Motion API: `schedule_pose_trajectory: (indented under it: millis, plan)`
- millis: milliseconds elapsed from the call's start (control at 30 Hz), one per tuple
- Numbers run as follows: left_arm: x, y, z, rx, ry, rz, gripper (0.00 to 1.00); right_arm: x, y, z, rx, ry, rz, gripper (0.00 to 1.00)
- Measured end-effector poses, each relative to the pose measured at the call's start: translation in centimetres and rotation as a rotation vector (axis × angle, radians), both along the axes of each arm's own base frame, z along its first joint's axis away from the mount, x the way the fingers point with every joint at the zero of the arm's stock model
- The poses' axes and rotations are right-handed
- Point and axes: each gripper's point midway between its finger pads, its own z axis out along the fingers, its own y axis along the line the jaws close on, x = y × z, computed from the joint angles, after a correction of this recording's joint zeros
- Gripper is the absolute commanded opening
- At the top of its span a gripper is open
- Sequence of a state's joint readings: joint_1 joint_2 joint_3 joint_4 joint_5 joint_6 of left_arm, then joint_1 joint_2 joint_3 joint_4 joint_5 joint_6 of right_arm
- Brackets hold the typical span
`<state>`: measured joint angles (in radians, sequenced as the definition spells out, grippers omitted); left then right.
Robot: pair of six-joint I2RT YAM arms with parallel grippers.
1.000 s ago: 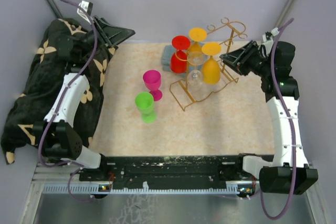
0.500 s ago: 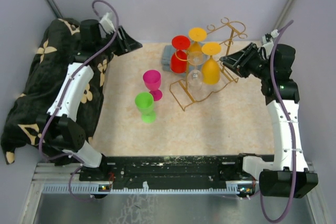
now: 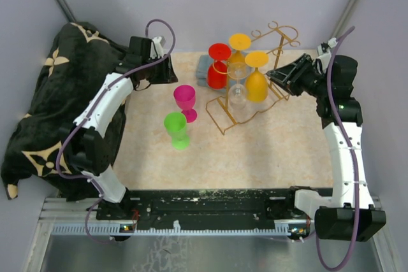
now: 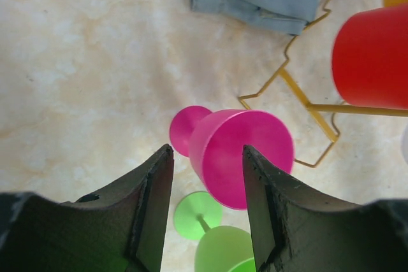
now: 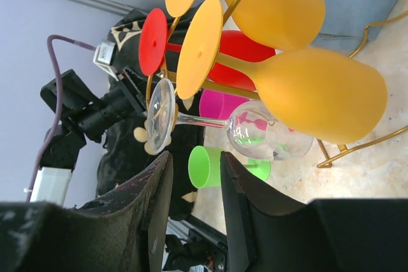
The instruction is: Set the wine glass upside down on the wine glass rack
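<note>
Pink wine glass [image 3: 185,98] is taken to be the piece to be hung next. It stands upright on its foot, left of the table's middle and nearer the far edge, not yet on the rack. A black patterned cloth [image 3: 38,113] is draped over the left edge of the table [image 3: 255,157].

The left gripper [image 3: 169,73] is held higher than the pink glass, on its far-left side. Its jaws are parted less wide than the bowl and nothing is held. In the left wrist view the bowl is partly behind the right finger, so a grasp does not appear to be lined up yet, and no contact is seen. A green wine glass [image 3: 175,123] stands upright just on the near side of the pink one, close enough to be knocked during a lift.

Toward the far right corner stands the wine glass rack [image 4: 319,107], with a folded grey-blue cloth [image 3: 203,68] at its left end. A red glass [image 3: 218,71], a clear glass [image 3: 236,93] and two orange glasses [image 3: 256,84] are hung upside down by their feet from its rails.

The right gripper [image 3: 275,74] is kept beside the rack's right end, pointed at it. Its jaws are partly open and empty, perhaps so that the rack can be steadied.
</note>
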<state>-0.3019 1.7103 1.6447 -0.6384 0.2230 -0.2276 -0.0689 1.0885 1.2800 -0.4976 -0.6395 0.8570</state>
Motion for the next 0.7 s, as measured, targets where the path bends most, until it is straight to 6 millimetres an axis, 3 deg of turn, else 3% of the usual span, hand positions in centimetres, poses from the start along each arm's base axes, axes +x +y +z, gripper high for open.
schedule_pose_trajectory:
  millis: [267,500,700]
  plan:
    - [-0.3,-0.2,-3.5,0.124,0.053,-0.01,0.54,0.0,0.0,-0.2,0.001,0.003,0.001,0.37]
    - [-0.7,-0.9,-5.3,0.182,0.083,-0.035,0.51,0.0,0.0,-0.2,0.001,0.003,0.001,0.37]
    - [-1.2,-0.8,-6.5,0.245,0.105,-0.038,0.34,0.0,0.0,-0.2,0.001,0.003,0.001,0.36]
